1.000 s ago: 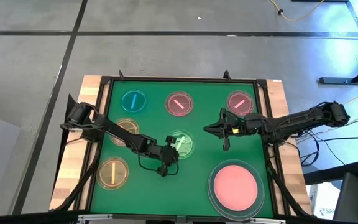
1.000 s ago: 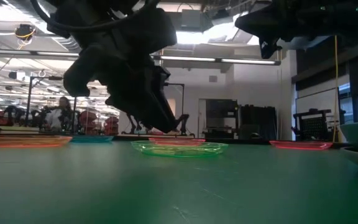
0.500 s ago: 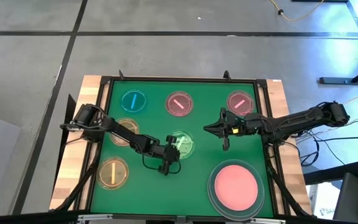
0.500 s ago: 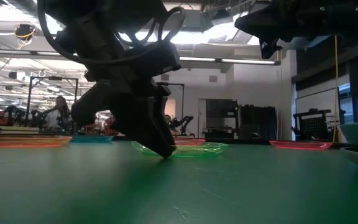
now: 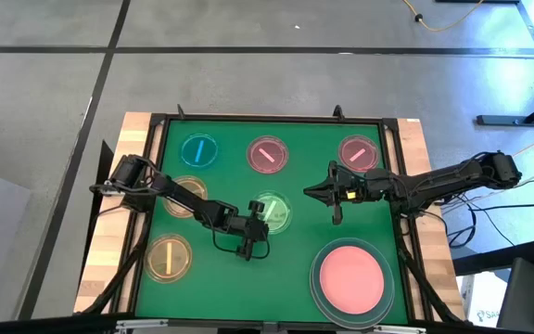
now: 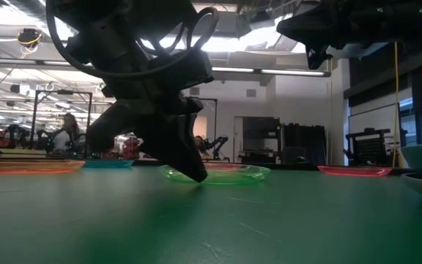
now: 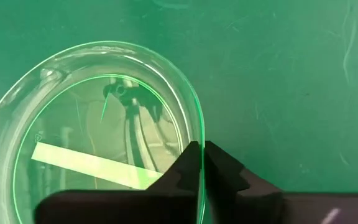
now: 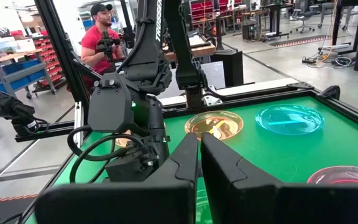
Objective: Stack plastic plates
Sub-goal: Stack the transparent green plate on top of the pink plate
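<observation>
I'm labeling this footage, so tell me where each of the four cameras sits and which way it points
High view: overhead, straight down; both arms, left gripper, right gripper.
Low view: table height, level toward the room; left gripper at the green plate.
Left wrist view: down onto the green plate's rim between its fingers.
Right wrist view: across the table at the left arm.
All four catch the left arm's work.

- Two slim arms, dark, nearly black, jointed in segments, seen from above.
- Left gripper [image 5: 251, 234]: chunky black housing, with a looping black cable [image 6: 189, 40] beside the wrist.
- Left fingers [image 7: 225, 177]: matte black, tapered, with stepped, notched inner edges.
- Right gripper [image 5: 334, 197]: black, with a small yellow-green spot on the wrist section.
- Right fingers [image 8: 229, 168]: long dark wedges narrowing toward the tips.
- White lettering on a black upright arm link [image 8: 156, 25].
</observation>
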Robot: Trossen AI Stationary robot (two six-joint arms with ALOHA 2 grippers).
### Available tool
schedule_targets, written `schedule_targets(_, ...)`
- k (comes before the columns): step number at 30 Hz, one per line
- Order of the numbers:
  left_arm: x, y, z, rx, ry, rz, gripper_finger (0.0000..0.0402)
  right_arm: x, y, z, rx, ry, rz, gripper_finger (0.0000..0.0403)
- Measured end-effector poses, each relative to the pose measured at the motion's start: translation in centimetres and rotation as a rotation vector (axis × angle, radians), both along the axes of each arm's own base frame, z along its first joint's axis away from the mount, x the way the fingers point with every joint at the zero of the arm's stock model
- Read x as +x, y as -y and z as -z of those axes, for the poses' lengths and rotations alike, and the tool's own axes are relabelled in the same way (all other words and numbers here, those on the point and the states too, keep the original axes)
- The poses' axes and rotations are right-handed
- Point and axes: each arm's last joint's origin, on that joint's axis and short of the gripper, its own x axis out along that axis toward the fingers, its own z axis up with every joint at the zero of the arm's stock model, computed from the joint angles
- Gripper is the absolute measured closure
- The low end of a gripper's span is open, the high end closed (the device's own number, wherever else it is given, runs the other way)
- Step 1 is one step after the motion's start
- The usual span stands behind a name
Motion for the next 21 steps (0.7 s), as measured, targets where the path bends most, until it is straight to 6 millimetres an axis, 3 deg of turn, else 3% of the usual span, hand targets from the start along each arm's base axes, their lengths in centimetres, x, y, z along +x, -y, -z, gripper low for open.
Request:
schedule_targets(8, 0.7, 0.9, -0.9, -0.006, 0.047, 0.041, 0.0398, -1.0, -0.1, -1.5, 0.013, 0.076, -0.047, 0.0386)
schedule_targets(21, 4.4, 4.2, -7.1, -0.120, 0.332, 0.313, 0.0399, -3.6, -0.5, -4.3, 0.063, 0.221, -0.302, 0.0386)
